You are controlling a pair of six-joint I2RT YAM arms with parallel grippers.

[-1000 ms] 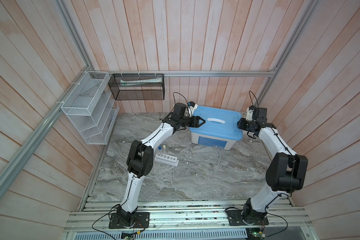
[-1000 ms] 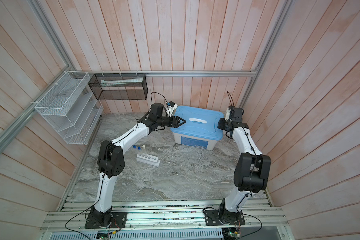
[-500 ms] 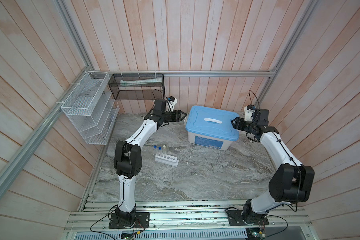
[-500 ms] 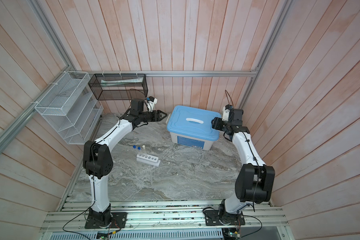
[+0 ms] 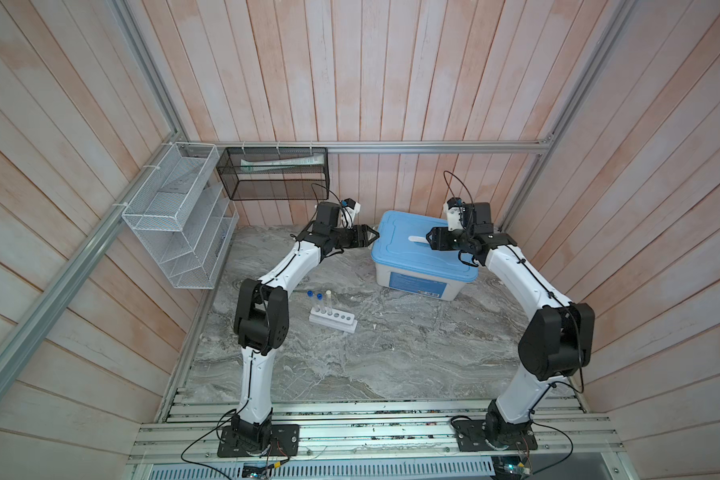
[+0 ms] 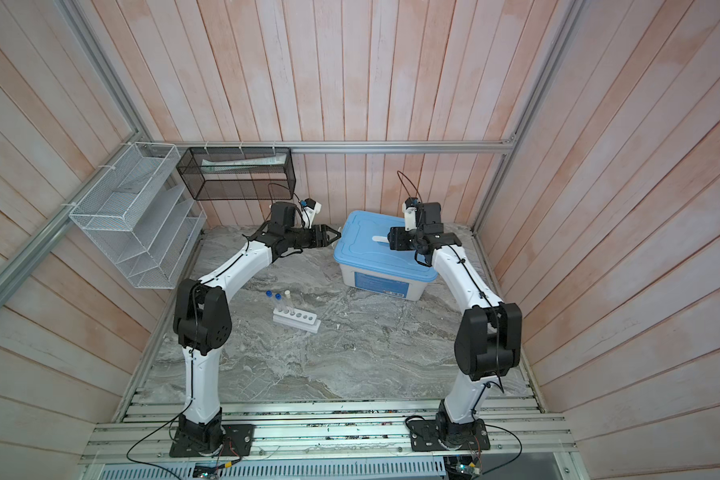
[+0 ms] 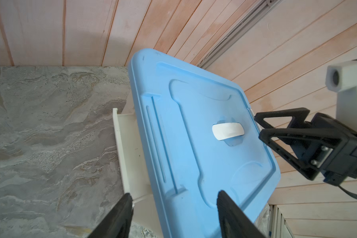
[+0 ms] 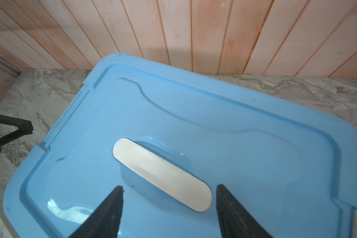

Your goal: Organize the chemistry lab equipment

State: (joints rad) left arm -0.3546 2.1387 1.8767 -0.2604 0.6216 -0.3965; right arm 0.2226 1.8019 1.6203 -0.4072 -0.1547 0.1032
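Three capped test tubes, two blue (image 5: 309,293) (image 6: 269,293) and one white (image 5: 328,292), stand at one end of the white rack (image 5: 333,321) (image 6: 297,320) on the marble floor. Both arms are far from them, at the blue-lidded bin (image 5: 416,262) (image 6: 375,257). My left gripper (image 5: 375,236) (image 6: 338,236) (image 7: 174,193) is open at the lid's left edge. Over the lid hangs my right gripper (image 5: 429,240) (image 6: 389,240) (image 8: 169,186), open, its fingers either side of one end of the white handle (image 8: 161,173) (image 7: 228,130). Neither holds anything.
A white wire basket (image 5: 175,216) hangs on the left wall. A black mesh basket (image 5: 273,172) hangs on the back wall, just behind the left arm. The bin stands close to the back right corner. Bare marble floor (image 5: 391,353) lies in front of the rack.
The left gripper swung away to the left, then came back to the lid's edge. The right gripper moved from the lid's right edge to over the handle. The bin shifted slightly left.
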